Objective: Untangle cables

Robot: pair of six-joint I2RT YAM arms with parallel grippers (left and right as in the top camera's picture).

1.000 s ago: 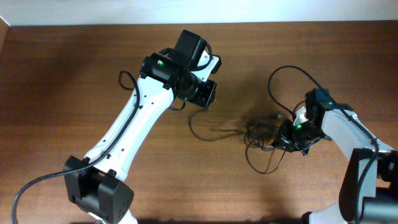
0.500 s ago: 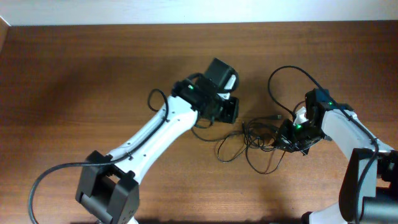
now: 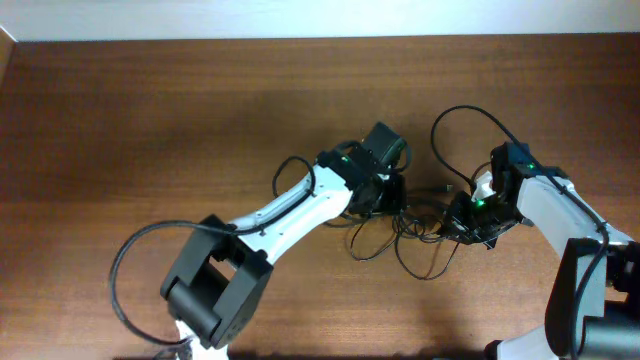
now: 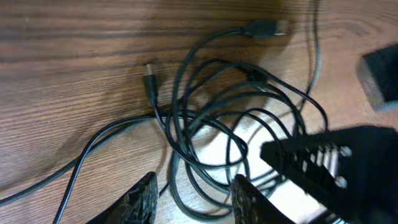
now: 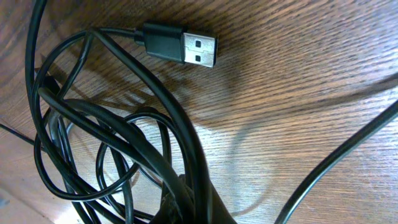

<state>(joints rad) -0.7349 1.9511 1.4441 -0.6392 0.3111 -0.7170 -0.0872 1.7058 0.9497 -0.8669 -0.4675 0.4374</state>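
The thin black cables (image 3: 415, 222) lie in a tangle on the wooden table between my two grippers, with loops spreading toward the front. My left gripper (image 3: 388, 198) is at the tangle's left edge. In the left wrist view its fingers (image 4: 194, 202) are open, astride strands of the cables (image 4: 176, 124). My right gripper (image 3: 462, 226) is shut on a bundle of the cables (image 5: 186, 134) at the tangle's right side, as the right wrist view shows (image 5: 193, 208). A USB plug (image 5: 183, 46) lies loose beside the bundle.
One more plug end lies on the wood in the left wrist view, a small one (image 4: 149, 78). The right gripper's black body (image 4: 323, 162) is close to the left fingers. A white wall edge (image 3: 300, 18) borders the table at the back.
My left arm has swung right and forward from the table's middle to the tangle. A cable stretched out to the left is now slack loops beside the tangle. The right arm has not moved.
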